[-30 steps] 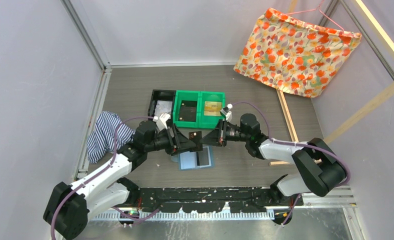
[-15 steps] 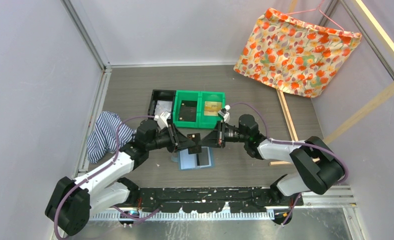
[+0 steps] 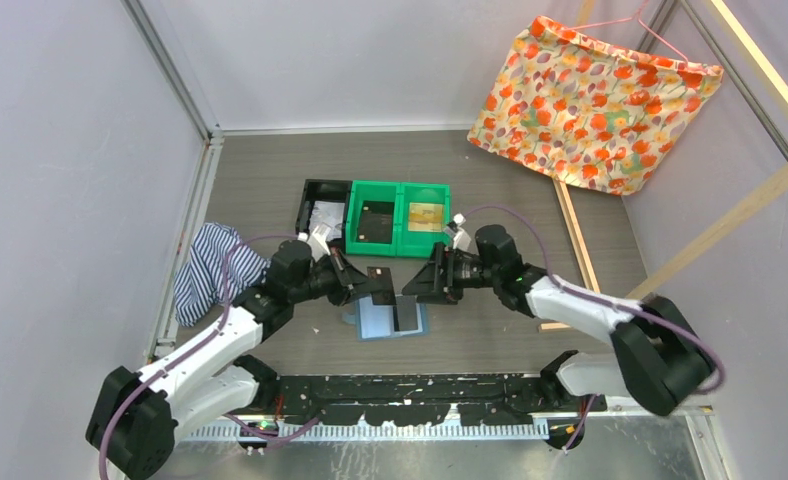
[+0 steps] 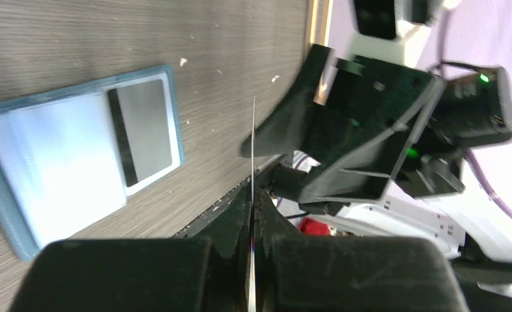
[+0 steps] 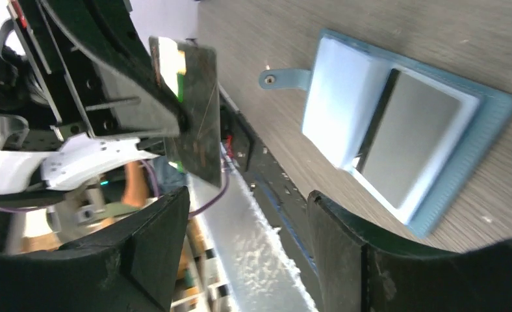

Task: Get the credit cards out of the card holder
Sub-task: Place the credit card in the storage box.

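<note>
Top external view: left gripper (image 3: 373, 286) clamped on a dark card (image 3: 381, 283), near centre of frame.
Card stands on edge between the closed left jaws, clear of the table. Right gripper (image 3: 417, 286), jaws apart and empty, faces it just to the right. Holder (image 3: 375, 322) lies open on the table just below both, a second card (image 3: 407, 315) in its right half.

Card holder (image 3: 375, 322): teal-blue outside, pale blue inside. Sleeved card (image 4: 146, 127): grey with a black stripe. Dark card (image 5: 198, 123): blackish, pale patch at one corner. Bins (image 3: 397, 215): green. Crumpled cloth (image 3: 205, 265): blue-and-white stripes. Hanging fabric (image 3: 595, 100): orange-red flowers on cream. Bench (image 3: 270, 170): grey wood grain.
</note>
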`<state>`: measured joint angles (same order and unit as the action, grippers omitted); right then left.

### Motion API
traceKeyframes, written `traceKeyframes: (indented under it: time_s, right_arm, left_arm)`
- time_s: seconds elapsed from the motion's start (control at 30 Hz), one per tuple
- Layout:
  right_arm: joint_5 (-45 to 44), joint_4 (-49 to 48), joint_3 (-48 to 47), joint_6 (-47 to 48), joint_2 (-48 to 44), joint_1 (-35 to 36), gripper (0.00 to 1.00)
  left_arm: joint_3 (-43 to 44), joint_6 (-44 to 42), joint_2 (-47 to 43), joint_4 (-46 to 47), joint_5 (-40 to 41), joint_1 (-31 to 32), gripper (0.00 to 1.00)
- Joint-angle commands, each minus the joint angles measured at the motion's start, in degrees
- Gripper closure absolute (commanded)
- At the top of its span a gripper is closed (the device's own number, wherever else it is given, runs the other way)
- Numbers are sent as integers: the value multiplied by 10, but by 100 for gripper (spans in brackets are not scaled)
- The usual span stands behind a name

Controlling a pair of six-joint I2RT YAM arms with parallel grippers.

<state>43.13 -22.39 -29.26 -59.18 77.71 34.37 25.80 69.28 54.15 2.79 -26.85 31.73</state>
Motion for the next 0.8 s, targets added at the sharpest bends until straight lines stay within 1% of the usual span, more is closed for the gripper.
traceKeyframes:
  time_s: [0.0,0.03,0.1,0.13,0.2,0.27,0.33,0.4,0.5,0.57,0.63,0.7,0.77]
  right_arm:
    - [-130,333,-78,191,-138,-17,28]
    - [-169,379,-93,213,-154,-20,27]
    - [-288,469,-126,239,-181,-21,27]
    - [-345,499,-137,241,-191,-22,27]
    - [-415,532,-150,246,-213,-22,27]
    - [-452,536,-150,242,-236,-21,27]
    - [-460,538,-151,235,-250,-21,27]
    - [-459,542,-152,228,-257,-22,27]
    - [-453,548,-150,220,-265,-22,27]
    - [-449,549,-144,213,-276,-22,27]
    - [-450,553,-138,207,-287,-22,27]
    - [-449,556,-132,204,-296,-22,27]
    - [-445,557,-130,203,-300,-21,29]
  left_arm:
    - [58,-38,-25,-99,94,-4,99]
    - [68,-40,-23,-106,111,-5,99]
    - [89,-43,-7,-106,151,-5,99]
    - [101,-43,-1,-108,175,-5,99]
    - [134,-42,33,-107,230,-5,99]
    - [166,-36,71,-107,300,-5,99]
    - [196,-29,110,-98,372,-5,99]
    - [214,-4,152,-61,427,-5,99]
    - [199,27,213,86,459,-6,100]
    - [189,72,252,156,495,-5,99]
    - [194,90,292,204,505,-5,99]
    - [220,105,331,206,511,0,100]
    - [236,114,350,201,531,9,99]
